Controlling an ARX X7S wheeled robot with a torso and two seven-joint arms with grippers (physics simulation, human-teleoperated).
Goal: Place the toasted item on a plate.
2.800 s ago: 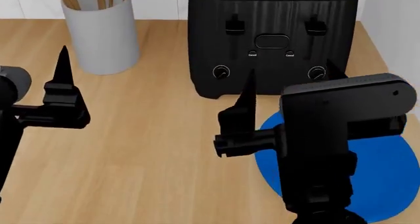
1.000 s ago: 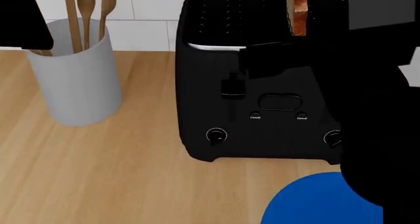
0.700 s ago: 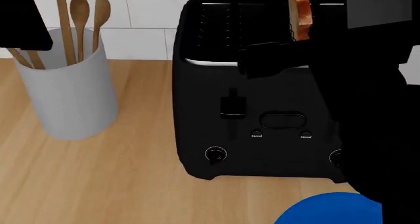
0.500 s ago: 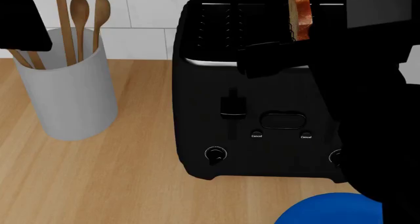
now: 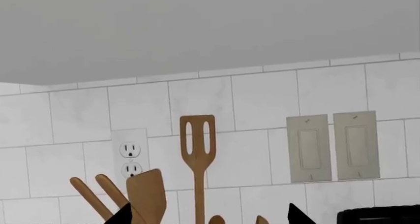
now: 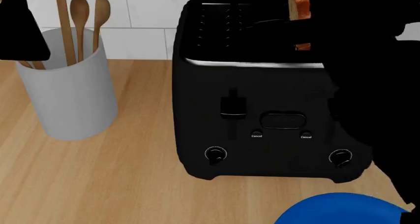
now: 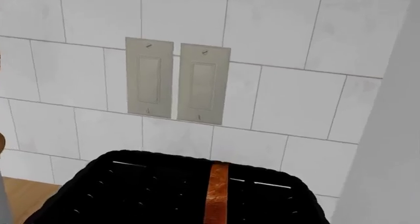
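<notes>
One slice of bread (image 6: 300,2) stands upright in the black toaster (image 6: 262,111), in a slot toward your right; your right arm (image 6: 367,61) looms over it, its jaws hidden, so grip unknowable; the left gripper (image 5: 206,216) shows two spread tips near the utensil crock (image 6: 66,86); the blue plate (image 6: 338,211) lies before the toaster.

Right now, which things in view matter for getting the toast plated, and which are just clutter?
Job:
toast slice, standing in the toaster
black toaster
blue plate, in front of the toaster

Clutter:
white utensil holder
wooden spoons
slotted wooden spatula
wall switches
outlet
</notes>
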